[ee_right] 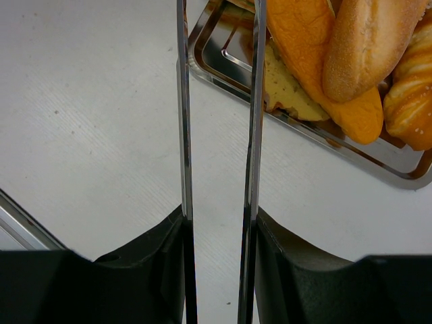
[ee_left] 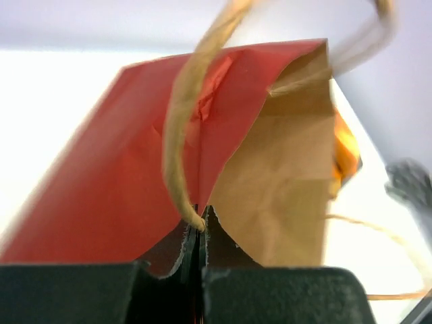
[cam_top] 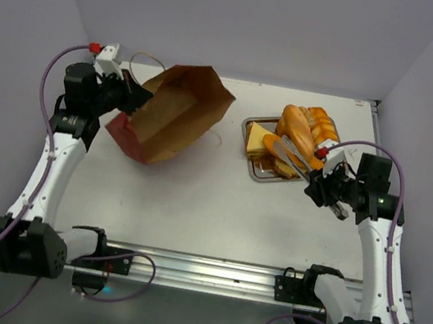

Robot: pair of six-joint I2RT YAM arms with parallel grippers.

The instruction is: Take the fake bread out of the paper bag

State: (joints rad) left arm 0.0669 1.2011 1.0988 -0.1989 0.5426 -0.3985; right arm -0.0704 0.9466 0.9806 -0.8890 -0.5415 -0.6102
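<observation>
The paper bag [cam_top: 179, 114], dark red outside and brown inside, is held tipped in the air over the table's back left with its mouth open; no bread shows inside it. My left gripper [cam_top: 133, 98] is shut on the bag's rim beside a string handle [ee_left: 175, 135], and in the left wrist view the bag [ee_left: 121, 189] rises from the closed jaws of the left gripper [ee_left: 200, 226]. The fake bread [cam_top: 301, 126] lies piled on a metal tray [cam_top: 258, 171]. My right gripper [cam_top: 317, 183] is shut on metal tongs [cam_top: 293, 152]. In the right wrist view the right gripper [ee_right: 219, 223] holds the tongs [ee_right: 255, 101] open and empty, at the tray's corner [ee_right: 223, 54] beside the bread [ee_right: 364, 47].
A pale yellow wedge [ee_right: 290, 84] lies under the long rolls on the tray. A loose string handle [cam_top: 146, 59] loops behind the bag. Purple walls close the back and sides. A metal rail [cam_top: 207, 270] runs along the near edge between the arm bases.
</observation>
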